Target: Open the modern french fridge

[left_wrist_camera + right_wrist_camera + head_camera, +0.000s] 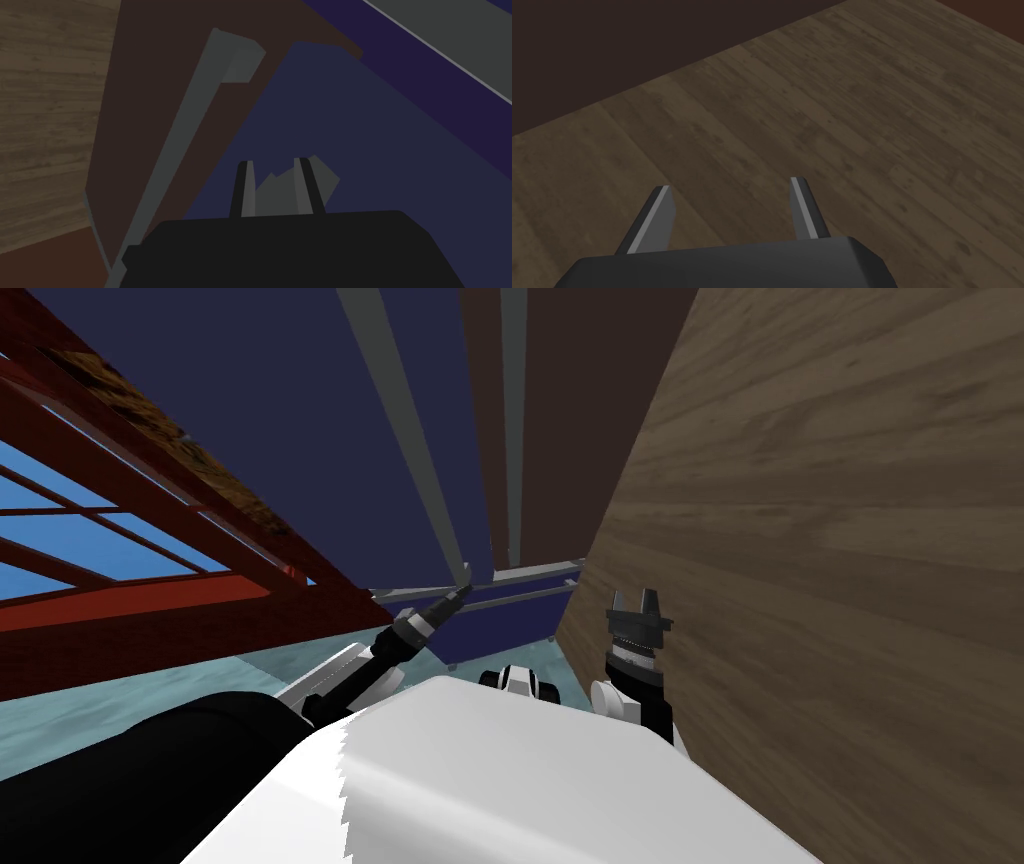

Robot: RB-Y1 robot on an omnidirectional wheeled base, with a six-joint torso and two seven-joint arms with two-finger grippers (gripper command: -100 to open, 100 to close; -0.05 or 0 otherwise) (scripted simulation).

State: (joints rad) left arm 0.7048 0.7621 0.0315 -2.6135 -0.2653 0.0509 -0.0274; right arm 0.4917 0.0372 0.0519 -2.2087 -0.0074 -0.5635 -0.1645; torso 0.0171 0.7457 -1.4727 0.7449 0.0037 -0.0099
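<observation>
The fridge stands right in front of me, with a dark blue left door [300, 388] and a brown right door [580, 408]. Each door carries a long grey handle [400, 418] near the middle seam. My left gripper [462, 588] is at the lower end of the blue door's handle. In the left wrist view, the left gripper's fingers are apart, that grey handle end [277, 195] just beyond them. The brown door's handle [185, 125] runs beside it. My right gripper [638, 596] hangs open beside a wooden panel, its jaws [729, 183] holding nothing.
A tall wood-grain panel [820, 538] stands close on the right of the fridge. A red-framed window [150, 548] slants on the left. Below the doors is a blue drawer front [500, 628] with horizontal grey bars. The floor [150, 688] is teal.
</observation>
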